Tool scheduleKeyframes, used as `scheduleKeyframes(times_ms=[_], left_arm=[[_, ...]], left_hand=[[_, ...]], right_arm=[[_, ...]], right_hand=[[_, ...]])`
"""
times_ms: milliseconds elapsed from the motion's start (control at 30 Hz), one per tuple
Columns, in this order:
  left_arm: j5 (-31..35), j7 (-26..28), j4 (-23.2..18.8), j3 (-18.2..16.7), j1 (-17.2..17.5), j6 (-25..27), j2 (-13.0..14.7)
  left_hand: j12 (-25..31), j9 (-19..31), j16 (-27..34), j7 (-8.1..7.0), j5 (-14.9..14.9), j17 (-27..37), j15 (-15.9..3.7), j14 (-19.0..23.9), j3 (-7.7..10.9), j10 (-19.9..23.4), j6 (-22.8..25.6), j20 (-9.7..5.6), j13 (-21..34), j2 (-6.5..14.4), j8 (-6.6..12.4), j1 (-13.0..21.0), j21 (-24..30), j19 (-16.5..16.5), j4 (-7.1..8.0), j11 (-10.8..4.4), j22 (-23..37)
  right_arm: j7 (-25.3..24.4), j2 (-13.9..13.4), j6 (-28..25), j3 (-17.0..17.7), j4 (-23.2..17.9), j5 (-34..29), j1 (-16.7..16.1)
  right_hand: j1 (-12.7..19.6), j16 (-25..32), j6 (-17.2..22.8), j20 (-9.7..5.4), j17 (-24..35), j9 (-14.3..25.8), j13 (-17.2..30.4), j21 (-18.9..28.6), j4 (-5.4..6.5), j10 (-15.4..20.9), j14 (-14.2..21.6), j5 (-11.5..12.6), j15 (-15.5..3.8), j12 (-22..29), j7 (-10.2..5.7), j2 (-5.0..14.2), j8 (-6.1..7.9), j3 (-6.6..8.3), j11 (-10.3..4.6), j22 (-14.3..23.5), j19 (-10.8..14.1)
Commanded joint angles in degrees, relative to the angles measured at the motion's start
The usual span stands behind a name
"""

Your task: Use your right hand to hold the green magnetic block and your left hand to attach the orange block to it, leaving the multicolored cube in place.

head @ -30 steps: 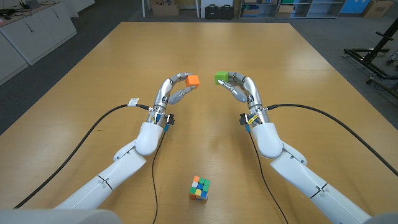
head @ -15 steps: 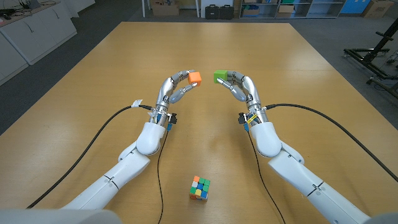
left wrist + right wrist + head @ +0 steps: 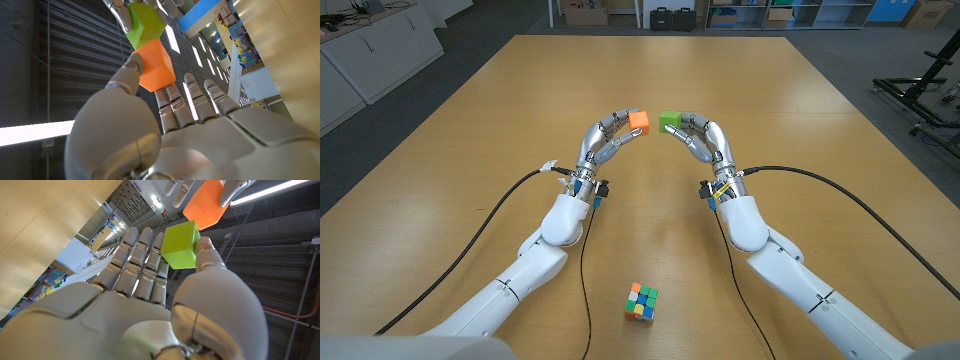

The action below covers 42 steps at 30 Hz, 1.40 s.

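Smooth wooden worktop (image 3: 470,120), matte grain, lab shelving behind. We note both blocks held above it near the middle — left robot hand (image 3: 607,140) pinches the orange block (image 3: 638,122) at its fingertips, right robot hand (image 3: 703,139) pinches the green block (image 3: 669,122) likewise. A narrow gap separates them in the head view; the wrist views cannot settle whether they touch. Both look like small, rigid, glossy plastic cubes — we judge them light and somewhat slippery, best gripped on opposite flat faces, leaving the mating face bare. Multicolored cube (image 3: 641,301) sits on the worktop near the robot, well apart.
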Motion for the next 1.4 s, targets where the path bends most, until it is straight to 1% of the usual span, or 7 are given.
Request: scheduleKeyframes(times_ms=[33, 300, 500, 900, 1167, 1400], left_arm=[[-3.08, -3.58, 1.69, 0.07, -0.56, -1.55, -1.24], [-3.30, -4.82, 2.37, 0.21, -1.05, -0.89, -1.47], [-4.14, -6.06, 3.62, 0.68, -1.86, -1.34, -2.33], [-8.02, -10.03, 5.41, 1.47, -2.95, -2.99, -3.37], [-10.82, -13.35, 5.93, 2.13, -3.45, -3.25, -3.33], [-11.68, -14.89, 5.35, 2.31, -3.43, -2.66, -2.73]], left_hand=[[0.21, 0.10, 0.33, -3.99, 0.40, 0.07, -9.83, 0.59, 1.54, 4.84, 4.28, -0.40, 0.29, 2.64, 0.18, 0.65, -0.16, 0.14, 1.30, -3.56, 0.03], [0.14, 0.09, 0.35, -4.00, 0.40, 0.10, -9.79, 0.69, 1.51, 4.94, 4.31, -0.53, 0.34, 2.71, 0.16, 0.55, -0.20, 0.11, 1.36, -3.55, 0.03], [0.02, 0.09, 0.28, -4.02, 0.40, 0.07, -9.67, 0.65, 1.47, 5.03, 4.17, -0.62, 0.39, 2.60, 0.08, 0.31, -0.23, 0.07, 1.41, -3.56, 0.03], [-0.14, 0.08, 0.28, -4.18, 0.43, 0.09, -9.75, 0.82, 1.54, 5.30, 4.41, -0.97, 0.48, 2.71, 0.12, 0.09, -0.29, -0.04, 1.47, -3.57, 0.03], [-0.21, 0.07, 0.34, -4.18, 0.43, 0.12, -9.79, 1.00, 1.55, 5.58, 4.51, -1.24, 0.56, 2.83, 0.13, 0.00, -0.32, -0.09, 1.47, -3.58, 0.03], [-0.36, 0.06, 0.33, -3.98, 0.40, 0.12, -9.65, 1.17, 1.48, 5.69, 4.47, -1.41, 0.62, 2.67, 0.08, -0.35, -0.34, -0.14, 1.52, -3.53, 0.03]], right_arm=[[0.71, 0.43, 1.12, -0.62, 0.15, -0.84, 0.69], [0.64, 0.45, 1.63, -0.40, -0.16, -1.16, 0.18], [0.92, 0.35, 2.09, -0.31, -0.20, -1.15, -0.12], [1.80, 0.22, 2.35, -0.32, -0.11, -0.98, -0.31], [2.31, 0.50, 2.50, -0.57, 0.39, -0.78, 0.05], [2.46, 0.70, 2.37, -0.79, 0.56, -0.96, 0.29]], right_hand=[[4.03, -0.22, 8.18, -4.76, 0.11, 0.19, 0.22, 0.33, 0.61, 7.10, 0.50, 0.35, -5.43, 0.23, -7.92, 4.38, 0.43, 0.29, -6.37, 0.07, -0.13], [3.97, -0.21, 8.38, -4.79, 0.15, 0.19, 0.22, 0.39, 0.66, 7.17, 0.55, 0.36, -5.51, 0.21, -7.98, 4.39, 0.49, 0.24, -6.40, 0.06, -0.20], [3.95, -0.22, 8.45, -4.78, 0.16, 0.18, 0.21, 0.45, 0.68, 7.23, 0.55, 0.38, -5.44, 0.18, -8.06, 4.42, 0.50, 0.22, -6.45, 0.06, -0.21], [3.86, -0.23, 8.60, -4.75, 0.23, 0.17, 0.27, 0.58, 0.76, 7.52, 0.56, 0.39, -5.33, 0.25, -8.15, 4.47, 0.53, 0.15, -6.36, 0.05, -0.28], [3.76, -0.22, 8.53, -4.74, 0.28, 0.17, 0.32, 0.63, 0.81, 7.53, 0.59, 0.38, -5.30, 0.23, -8.10, 4.45, 0.48, 0.07, -6.42, 0.04, -0.35], [3.70, -0.21, 8.62, -4.74, 0.31, 0.17, 0.32, 0.67, 0.86, 7.54, 0.58, 0.39, -5.29, 0.20, -8.09, 4.50, 0.51, 0.04, -6.45, 0.04, -0.37]])
